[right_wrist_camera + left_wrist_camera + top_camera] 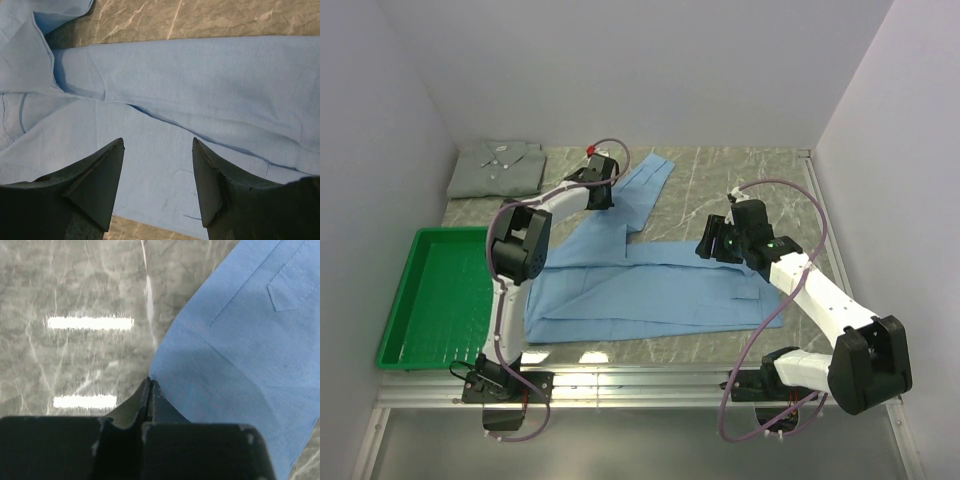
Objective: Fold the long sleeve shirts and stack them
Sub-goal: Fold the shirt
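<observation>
The light blue shirt [650, 285] lies spread and partly folded in the middle of the table, one sleeve [645, 185] reaching toward the back. My left gripper [601, 195] is at that sleeve. In the left wrist view it [150, 382] is shut, pinching the sleeve's edge [240, 360] at its tips. My right gripper [712, 246] hovers over the shirt's right part. In the right wrist view it [158, 141] is open and empty above the blue cloth [190, 85]. The pale grey-green shirt [498, 167] lies folded at the back left corner.
A green plastic tray [438, 295] sits at the left edge of the table. White walls close in the table at the back and both sides. Bare marbled tabletop [760, 175] shows at the back right and along the front edge.
</observation>
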Robot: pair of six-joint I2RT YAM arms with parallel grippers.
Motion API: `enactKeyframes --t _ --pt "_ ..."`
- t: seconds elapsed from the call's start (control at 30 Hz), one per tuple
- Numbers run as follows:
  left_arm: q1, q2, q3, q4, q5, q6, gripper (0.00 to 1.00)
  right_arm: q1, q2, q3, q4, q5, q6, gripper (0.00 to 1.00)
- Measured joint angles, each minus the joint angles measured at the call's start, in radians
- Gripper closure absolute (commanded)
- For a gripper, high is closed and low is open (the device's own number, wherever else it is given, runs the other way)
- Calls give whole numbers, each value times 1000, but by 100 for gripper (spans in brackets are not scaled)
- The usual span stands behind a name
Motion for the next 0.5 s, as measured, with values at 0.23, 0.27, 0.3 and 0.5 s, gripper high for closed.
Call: enactKeyframes --t 0.23,0.27,0.3,0.5 --pt "-6 -115 -95 -76 11 11 100 0 -1 0 -1 4 -1 37" --pt "-9 -154 -121 -84 18 19 100 0 -3 0 -1 4 -2 37" --pt "-12 -196 -146 -90 23 24 99 0 -5 0 -1 5 -2 37" --pt "-43 -500 -305 -102 135 35 100 0 -29 2 2 2 -24 37"
